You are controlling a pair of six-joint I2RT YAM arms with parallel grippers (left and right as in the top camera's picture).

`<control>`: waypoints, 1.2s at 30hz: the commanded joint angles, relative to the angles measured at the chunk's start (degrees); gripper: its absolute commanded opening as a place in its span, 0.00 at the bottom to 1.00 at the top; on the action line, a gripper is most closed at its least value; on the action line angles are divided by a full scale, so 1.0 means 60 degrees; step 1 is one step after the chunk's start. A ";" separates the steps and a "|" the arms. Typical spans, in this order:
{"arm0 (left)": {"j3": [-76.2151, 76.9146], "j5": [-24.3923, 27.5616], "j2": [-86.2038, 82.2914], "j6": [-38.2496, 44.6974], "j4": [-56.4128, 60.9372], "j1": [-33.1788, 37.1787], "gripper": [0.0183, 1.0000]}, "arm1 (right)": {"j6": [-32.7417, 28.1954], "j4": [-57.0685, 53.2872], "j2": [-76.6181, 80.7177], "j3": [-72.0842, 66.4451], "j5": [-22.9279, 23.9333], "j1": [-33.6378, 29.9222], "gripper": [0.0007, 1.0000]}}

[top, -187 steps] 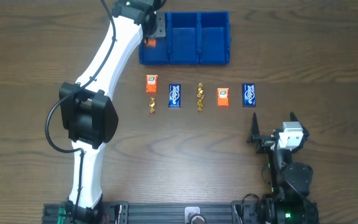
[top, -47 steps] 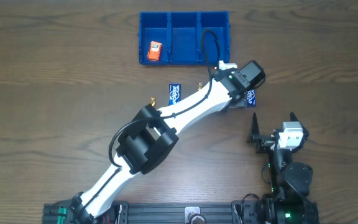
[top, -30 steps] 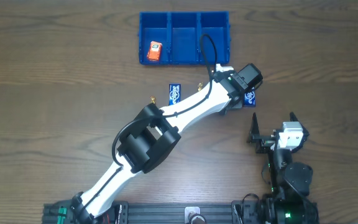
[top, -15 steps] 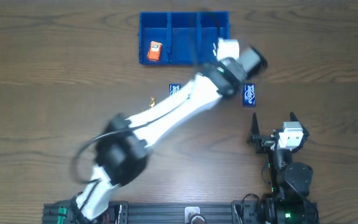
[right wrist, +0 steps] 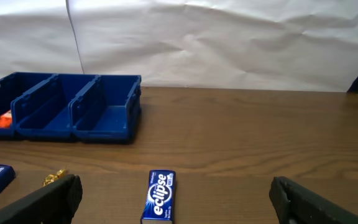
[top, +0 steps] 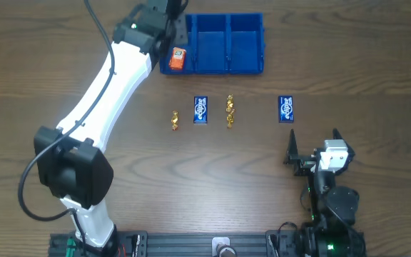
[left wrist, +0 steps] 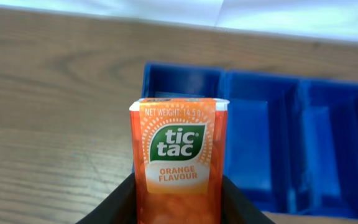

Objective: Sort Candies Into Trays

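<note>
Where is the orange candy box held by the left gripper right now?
Left wrist view: the orange candy box is clamped in the left gripper, at the left end of the blue tray, facing its leftmost compartment.

1. The top view looks straight down on the wooden table (top: 377,64) from a fixed overhead position. The blue tray (top: 212,71) lies at the far side, well away from the lens.
2. The left wrist view looks steeply down and forward from close above the tray. An orange candy box (left wrist: 179,155) stands immediately before the lens.
3. The right wrist view sits low, near table level. It faces level across the table toward the tray and a white backdrop (right wrist: 229,43).
4. All three views share the tray. The top and right wrist views also share a blue gum pack (top: 285,108).
</note>
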 commanded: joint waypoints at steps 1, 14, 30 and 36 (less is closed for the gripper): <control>-0.1461 0.0765 0.0168 0.0597 0.1086 0.0168 0.31 | -0.0138 -0.0040 -0.0051 -0.0040 -0.0084 0.0073 1.00; -0.2095 0.0783 0.0707 0.0874 0.2218 0.0171 0.32 | -0.0138 -0.0036 -0.0051 -0.0036 -0.0080 0.0073 1.00; -0.2087 -0.0441 -0.1814 0.0878 0.2353 0.0168 1.00 | -0.0142 -0.0036 -0.0051 -0.0040 -0.0080 0.0073 1.00; -0.3173 -0.1129 -0.5869 0.2022 0.3067 0.0193 1.00 | -0.0142 -0.0040 -0.0051 -0.0036 -0.0080 0.0073 1.00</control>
